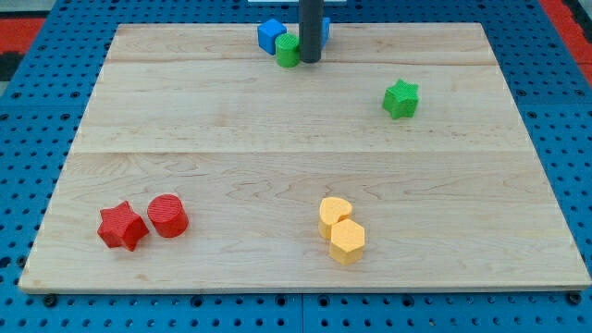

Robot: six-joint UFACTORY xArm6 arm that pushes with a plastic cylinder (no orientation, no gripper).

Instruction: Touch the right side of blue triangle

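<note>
My rod comes down from the view's top and my tip (310, 61) rests on the wooden board (296, 148) near its top edge. A blue block (325, 28) shows only as a sliver just right of the rod, mostly hidden behind it, so its shape cannot be made out. A second blue block (270, 35), cube-like, sits left of the rod. A green cylinder (288, 51) lies directly left of my tip, touching or nearly touching it.
A green star (400, 98) lies at the upper right. A red star (122, 226) and a red cylinder (167, 215) sit side by side at the lower left. Two yellow blocks (335, 214) (347, 240) touch at the bottom centre.
</note>
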